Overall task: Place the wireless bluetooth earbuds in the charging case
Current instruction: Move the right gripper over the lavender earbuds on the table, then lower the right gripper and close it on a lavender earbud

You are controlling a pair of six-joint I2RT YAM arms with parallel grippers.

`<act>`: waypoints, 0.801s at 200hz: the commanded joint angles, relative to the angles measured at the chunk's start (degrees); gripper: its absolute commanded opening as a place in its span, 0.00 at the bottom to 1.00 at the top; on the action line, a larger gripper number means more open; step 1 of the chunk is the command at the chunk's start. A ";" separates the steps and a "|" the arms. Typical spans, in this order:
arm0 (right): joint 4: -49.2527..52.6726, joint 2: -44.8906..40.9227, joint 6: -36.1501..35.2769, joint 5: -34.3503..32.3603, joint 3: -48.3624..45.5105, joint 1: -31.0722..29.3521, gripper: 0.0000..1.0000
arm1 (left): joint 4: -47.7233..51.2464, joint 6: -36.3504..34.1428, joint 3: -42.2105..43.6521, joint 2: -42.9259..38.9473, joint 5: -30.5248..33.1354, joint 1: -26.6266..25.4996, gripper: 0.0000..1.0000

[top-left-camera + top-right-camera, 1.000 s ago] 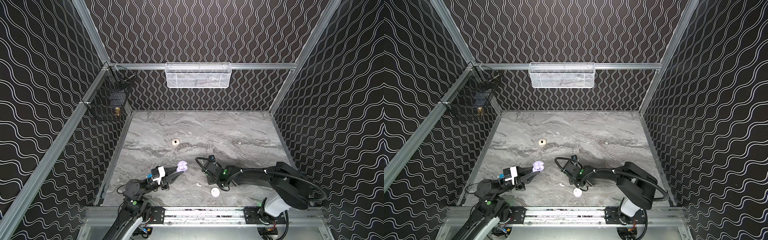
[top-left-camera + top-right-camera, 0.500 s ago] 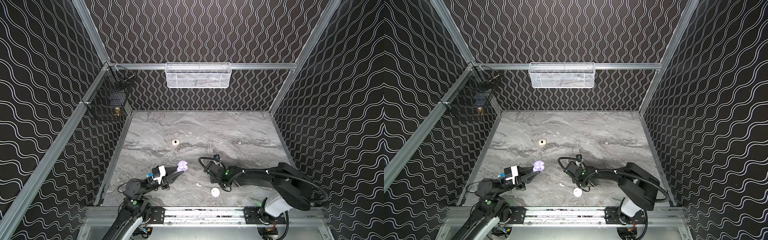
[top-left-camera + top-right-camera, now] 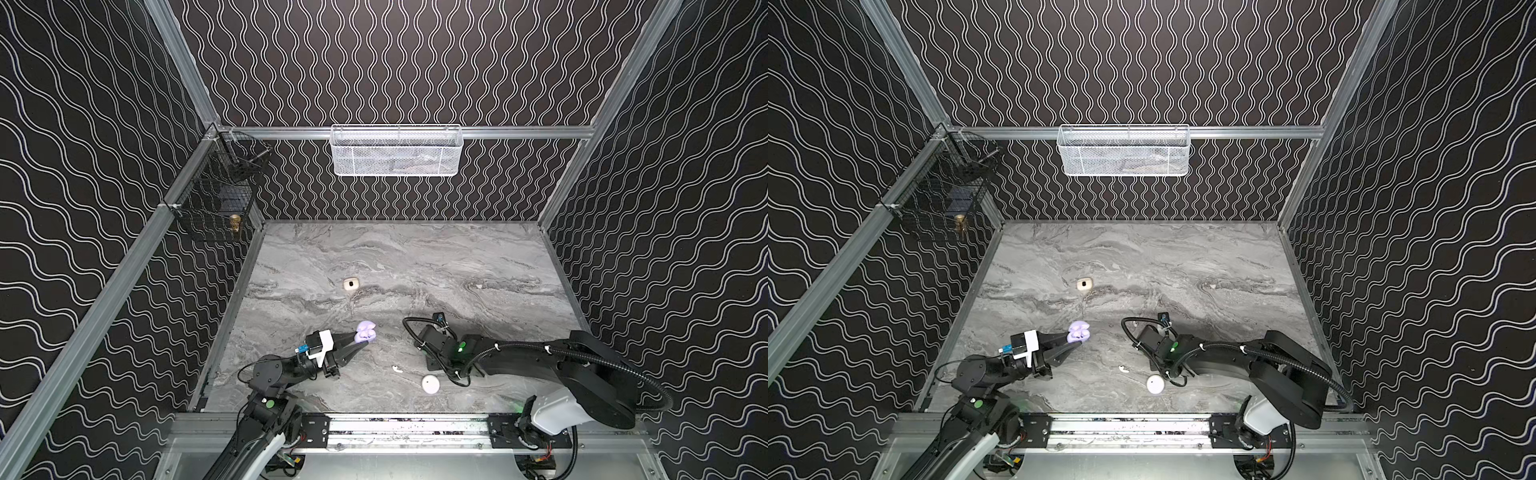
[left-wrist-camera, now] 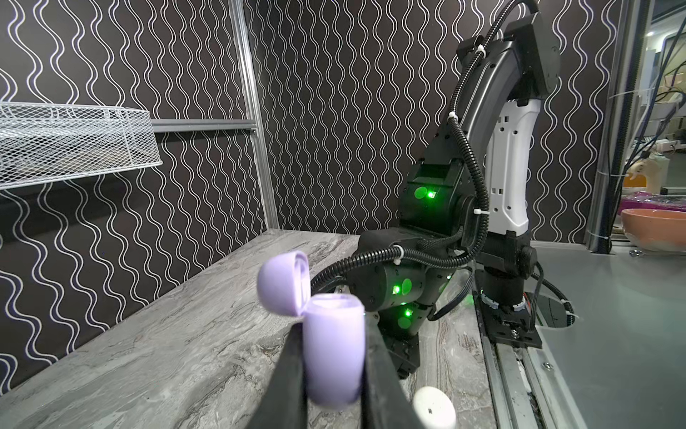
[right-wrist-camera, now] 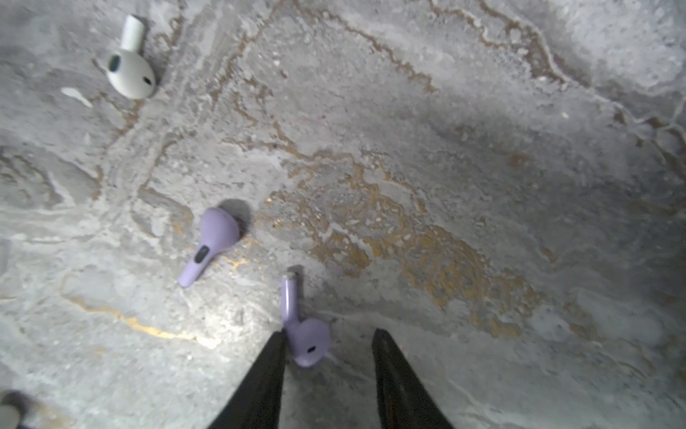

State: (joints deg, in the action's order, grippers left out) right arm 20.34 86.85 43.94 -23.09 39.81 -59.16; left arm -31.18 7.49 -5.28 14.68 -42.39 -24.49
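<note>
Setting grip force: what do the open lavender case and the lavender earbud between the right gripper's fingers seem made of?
Lavender case: probably hard moulded plastic, matte-satin; uniform colour, soft sheen, rounded hinged shell. Lavender earbud: likely the same plastic, smooth satin; even colour, faint highlight on its bulb.

- In both top views we look down from high above the near edge onto the whole grey marbled tabletop [image 3: 415, 257] [image 3: 1142, 257], facing the far wall.
- Our left wrist camera sits well above the tabletop, facing right, close behind the open lavender plastic charging case [image 4: 334, 353].
- Our right wrist camera looks down from very near the tabletop; its white stemmed plastic earbud [image 5: 130, 70] [image 3: 397, 368] also shows from above.
</note>
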 commanded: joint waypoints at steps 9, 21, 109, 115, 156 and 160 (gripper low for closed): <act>3.99 0.48 2.49 -1.80 0.70 0.01 0.35 | -0.51 -0.76 -0.70 -0.35 0.20 -0.08 0.00; 4.87 0.34 3.22 -2.56 0.71 0.09 0.34 | -0.31 -0.74 -0.70 -0.67 0.29 -0.08 0.00; 10.22 -6.74 4.38 -6.72 5.21 -0.21 0.43 | 1.03 -1.16 -0.92 -1.62 0.46 -0.03 0.00; 9.19 -7.63 4.03 -6.31 5.57 -0.70 0.45 | 1.64 -1.31 -1.04 -1.88 0.55 0.01 0.00; -0.19 -7.94 3.01 -1.27 6.30 -1.86 0.48 | 5.56 -2.56 -1.49 -4.12 2.68 -0.01 0.00; -0.62 -7.48 3.18 -1.10 6.39 -1.81 0.48 | 5.95 -2.59 -1.52 -4.33 3.03 -0.03 0.00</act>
State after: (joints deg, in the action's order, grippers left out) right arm 24.86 78.11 46.87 -26.37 45.43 -60.82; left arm -27.35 5.91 -6.20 11.29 -41.19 -24.49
